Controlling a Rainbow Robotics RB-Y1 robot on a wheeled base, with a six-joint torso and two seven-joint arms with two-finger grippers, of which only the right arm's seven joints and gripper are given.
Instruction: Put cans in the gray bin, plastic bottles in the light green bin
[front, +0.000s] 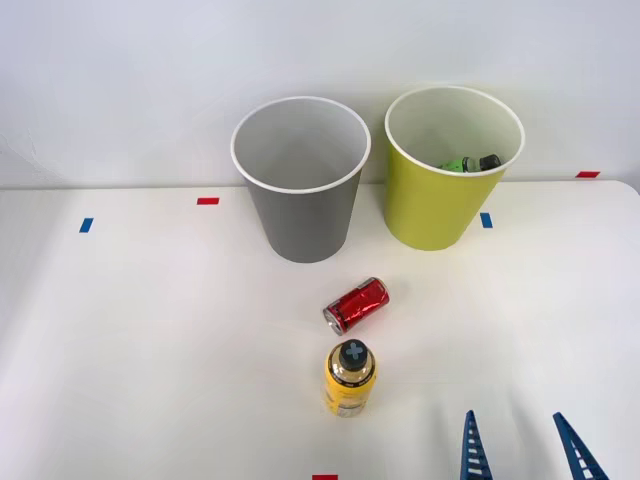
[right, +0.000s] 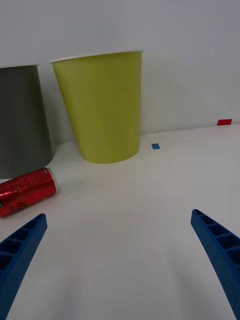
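The robot's right hand (front: 520, 450), its blue fingers (right: 20, 245) spread apart and empty, hovers over the near right of the white worktop (front: 150, 330). To its left stands the yellow bottle (front: 350, 380), cap up, and just beyond it the red can (front: 357, 305) lies on its side, long axis slanting from near-left to far-right. Farther back, the gray bin (front: 300, 180) stands beside the light green bin (front: 440, 190), which holds the green bottle (front: 470, 163).

can (front: 356, 305) before gray bin (front: 301, 180)
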